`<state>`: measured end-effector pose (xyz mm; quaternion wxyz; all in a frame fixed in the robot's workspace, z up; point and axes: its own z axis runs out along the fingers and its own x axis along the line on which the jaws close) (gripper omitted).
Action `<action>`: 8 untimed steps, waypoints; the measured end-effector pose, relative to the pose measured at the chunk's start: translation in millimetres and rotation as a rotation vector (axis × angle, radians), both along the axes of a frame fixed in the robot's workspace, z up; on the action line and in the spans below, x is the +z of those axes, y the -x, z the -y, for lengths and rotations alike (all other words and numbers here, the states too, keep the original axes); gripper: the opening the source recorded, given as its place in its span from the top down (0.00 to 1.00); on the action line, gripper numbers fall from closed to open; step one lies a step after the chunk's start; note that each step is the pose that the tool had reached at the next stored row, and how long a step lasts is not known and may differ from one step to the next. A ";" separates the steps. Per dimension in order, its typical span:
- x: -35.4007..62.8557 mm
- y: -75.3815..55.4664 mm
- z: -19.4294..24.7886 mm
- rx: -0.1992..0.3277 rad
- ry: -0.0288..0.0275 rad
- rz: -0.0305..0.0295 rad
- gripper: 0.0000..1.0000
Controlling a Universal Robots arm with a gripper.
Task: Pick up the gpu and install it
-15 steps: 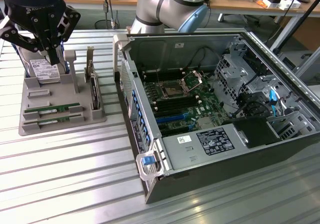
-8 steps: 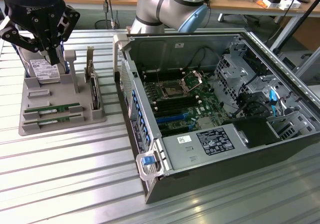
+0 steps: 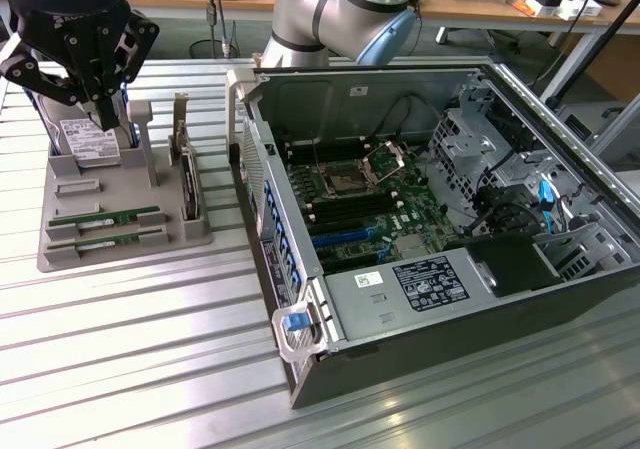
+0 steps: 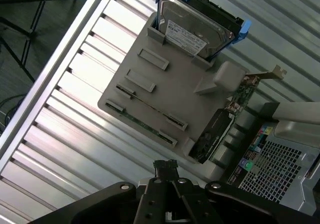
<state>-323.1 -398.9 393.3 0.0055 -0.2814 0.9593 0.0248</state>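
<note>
Exterior view: gripper (image 3: 105,117) closed, empty, hanging over the hard drive (image 3: 85,141) at the far end of the grey tray (image 3: 60,254). The gpu (image 3: 108,215) stands on edge in its slot, well apart.
Wrist view: jaws shut; the gpu is probably the thin edge-on strip, top edge exposed for grasping.

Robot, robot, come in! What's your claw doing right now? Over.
Claw shut, empty, up near gray tray. Green stick lying in tray, untouched. Hard drive standing close by claw.
</note>
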 end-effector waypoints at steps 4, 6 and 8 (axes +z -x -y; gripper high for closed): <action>0.0 0.0 0.0 0.016 0.0000 0.0000 0.89; 0.0 0.0 0.0 0.024 0.0000 0.0000 0.89; 0.0 0.0 0.0 0.028 0.0001 0.0000 0.89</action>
